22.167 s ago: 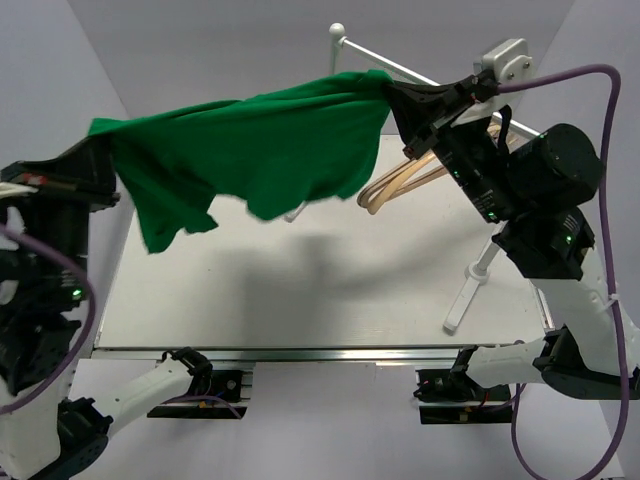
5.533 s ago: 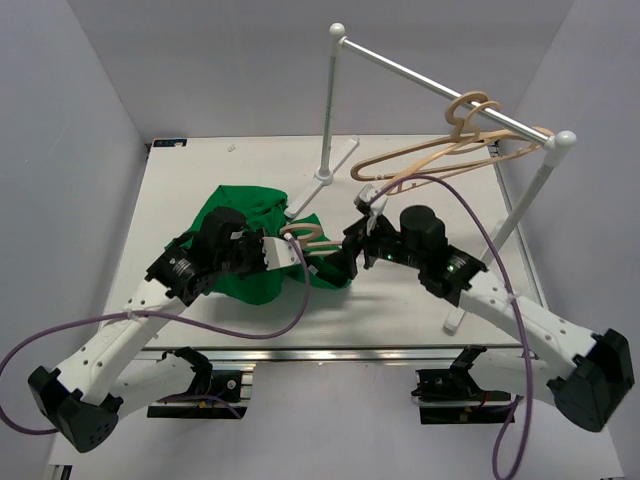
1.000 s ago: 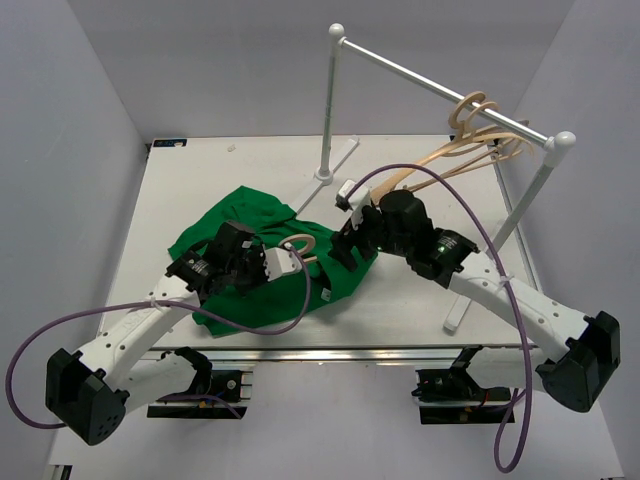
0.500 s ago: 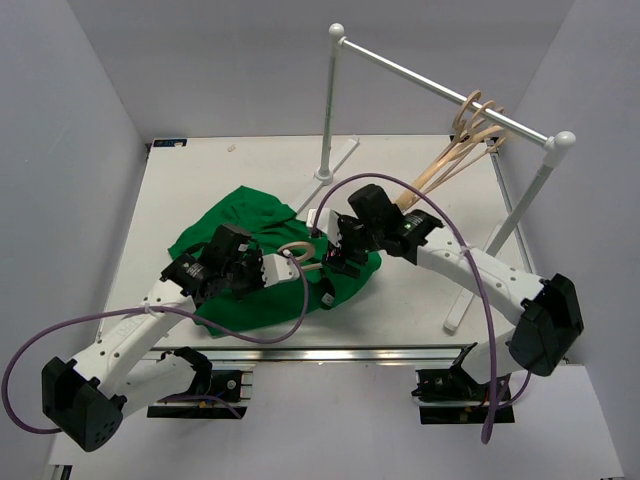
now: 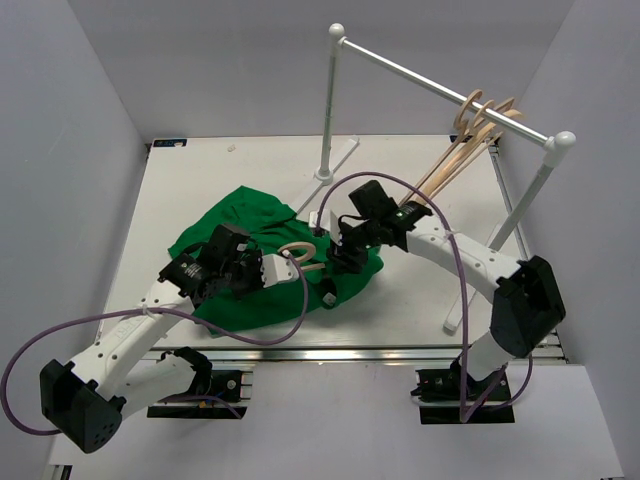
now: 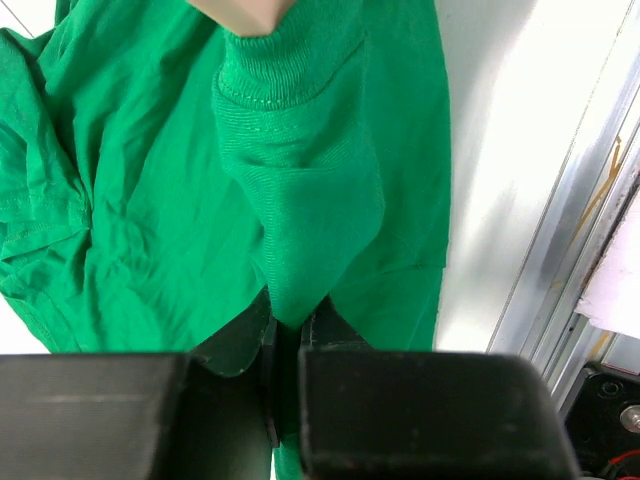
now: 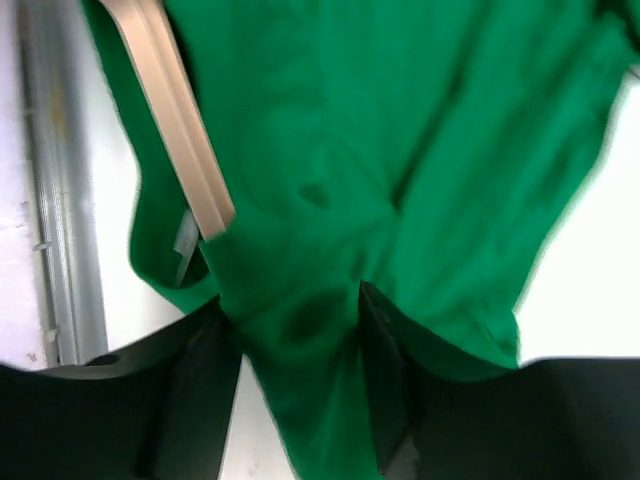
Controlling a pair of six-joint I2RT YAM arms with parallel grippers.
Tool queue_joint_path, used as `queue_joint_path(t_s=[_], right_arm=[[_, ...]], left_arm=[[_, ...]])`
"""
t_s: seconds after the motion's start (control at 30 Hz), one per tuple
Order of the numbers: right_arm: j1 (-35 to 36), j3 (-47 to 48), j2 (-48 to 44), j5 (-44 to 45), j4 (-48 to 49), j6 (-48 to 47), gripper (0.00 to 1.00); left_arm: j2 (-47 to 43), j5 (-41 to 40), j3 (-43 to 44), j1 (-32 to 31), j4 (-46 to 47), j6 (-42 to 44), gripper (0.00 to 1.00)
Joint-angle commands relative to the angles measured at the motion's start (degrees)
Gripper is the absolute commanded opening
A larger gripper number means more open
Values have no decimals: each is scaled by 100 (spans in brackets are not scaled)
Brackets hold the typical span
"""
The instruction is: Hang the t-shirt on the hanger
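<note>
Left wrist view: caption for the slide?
Left gripper pinches the green t-shirt, with the hanger showing at the top edge.

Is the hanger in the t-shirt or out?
Partly in: the hanger arm runs under the t-shirt, hook poking from the collar. How far, cannot tell.

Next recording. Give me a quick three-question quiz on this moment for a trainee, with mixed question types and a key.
1. True or false: the t-shirt hangs from the white rail.
2. Fill in: the hook of the hanger, lying between the left gripper and the right gripper, pokes out of the ___.
3. The left gripper is: A open, holding nothing; B shut on the t-shirt; C shut on the hanger.

Key: 1 false, it lies crumpled on the table; 2 t-shirt; 3 B.
</note>
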Motion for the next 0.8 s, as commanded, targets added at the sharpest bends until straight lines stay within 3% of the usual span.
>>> queue_joint_path(t_s=[0.0, 0.1, 0.13, 0.3, 0.53, 0.6, 0.67, 0.73, 0.77], right_arm=[[8, 464, 416, -861, -130, -359, 50], [16, 781, 742, -1178, -350, -492, 39], [16, 833, 803, -1213, -377, -501, 28], [16, 817, 804, -1529, -220, -510, 2], [-45, 263, -100, -389, 335, -220, 0], [-176, 175, -276, -11, 300, -71, 0], [-369, 105, -549, 122, 194, 43, 0], [-493, 0, -794, 149, 159, 193, 0], [-563, -27, -874, 149, 124, 202, 0]], left_arm=[[-7, 463, 328, 8, 132, 69, 0], [-24, 437, 372, 8, 377, 52, 0], [-41, 472, 389, 8, 439, 69, 0], [46, 490, 407, 8, 483, 104, 0], [239, -378, 390, 8, 834, -97, 2], [231, -906, 250, 16, 966, -141, 14], [170, -1021, 144, 51, 1028, -177, 42], [117, -1118, 64, 52, 958, -124, 59], [125, -1336, 56, 112, 967, -115, 62]])
